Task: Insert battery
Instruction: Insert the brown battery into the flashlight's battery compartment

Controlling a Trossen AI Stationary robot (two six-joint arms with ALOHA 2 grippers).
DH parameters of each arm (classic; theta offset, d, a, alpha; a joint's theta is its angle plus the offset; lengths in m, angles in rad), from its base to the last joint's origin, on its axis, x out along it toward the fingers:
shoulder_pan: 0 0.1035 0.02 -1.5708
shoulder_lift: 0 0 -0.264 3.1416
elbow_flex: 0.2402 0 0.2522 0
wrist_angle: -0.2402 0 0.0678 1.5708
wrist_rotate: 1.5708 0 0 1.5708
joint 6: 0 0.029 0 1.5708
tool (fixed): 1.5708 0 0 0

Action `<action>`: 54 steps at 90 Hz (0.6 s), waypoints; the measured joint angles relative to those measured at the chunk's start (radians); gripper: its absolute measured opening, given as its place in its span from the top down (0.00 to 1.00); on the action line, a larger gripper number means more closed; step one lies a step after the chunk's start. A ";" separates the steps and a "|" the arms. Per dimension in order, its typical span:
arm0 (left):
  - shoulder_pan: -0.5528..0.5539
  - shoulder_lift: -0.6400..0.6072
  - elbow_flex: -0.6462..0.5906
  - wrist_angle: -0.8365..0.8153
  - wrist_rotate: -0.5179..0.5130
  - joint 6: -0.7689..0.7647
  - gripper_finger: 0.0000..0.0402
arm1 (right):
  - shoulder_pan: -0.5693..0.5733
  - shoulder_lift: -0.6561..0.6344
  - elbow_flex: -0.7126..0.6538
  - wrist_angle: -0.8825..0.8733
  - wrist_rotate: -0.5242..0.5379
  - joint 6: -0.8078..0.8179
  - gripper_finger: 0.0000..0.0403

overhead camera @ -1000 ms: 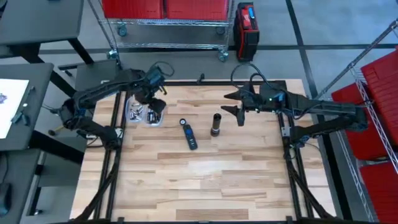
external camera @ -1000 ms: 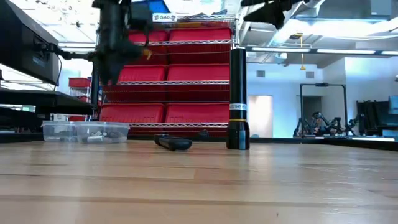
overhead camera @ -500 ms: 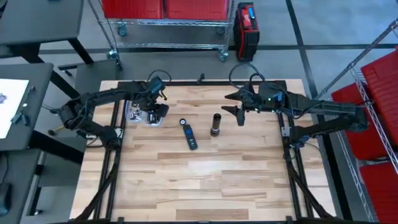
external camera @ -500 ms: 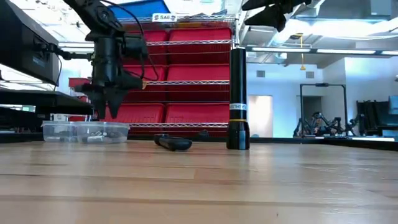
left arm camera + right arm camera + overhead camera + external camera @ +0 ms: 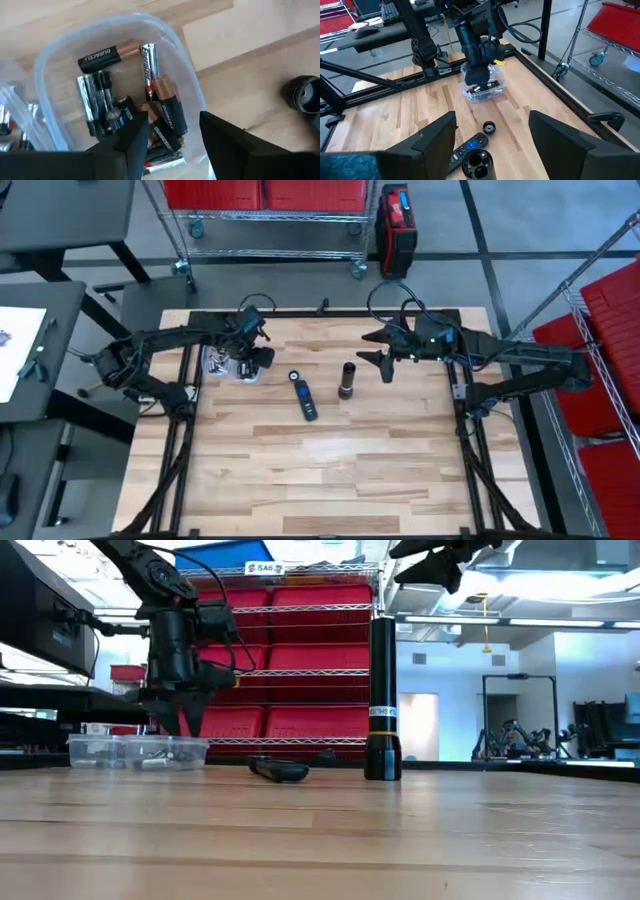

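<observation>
Your left gripper (image 5: 170,131), fingers spread, hangs just above a clear battery tub (image 5: 232,364) near the bench's far-left corner. Your right gripper (image 5: 378,346), also spread, hovers above the upright flashlight (image 5: 346,380) mid-bench.

Two arms are reaching over the tabletop (image 5: 330,470). Two clear tubs are holding batteries (image 5: 155,107); at least six are showing, the exact number hidden by overlap. One flashlight (image 5: 347,380) is standing upright, one remote (image 5: 304,399) is lying flat, and one round cap (image 5: 294,376) is sitting beside it.
</observation>
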 joint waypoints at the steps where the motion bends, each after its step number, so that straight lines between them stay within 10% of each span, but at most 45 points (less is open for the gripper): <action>1: 0.000 0.000 -0.003 0.002 -0.004 -0.001 0.61 | 0.000 0.000 0.000 0.000 0.000 0.000 0.41; 54: 0.004 0.000 -0.122 0.188 -0.003 0.002 0.61 | 0.000 0.000 0.000 0.001 0.000 0.027 0.41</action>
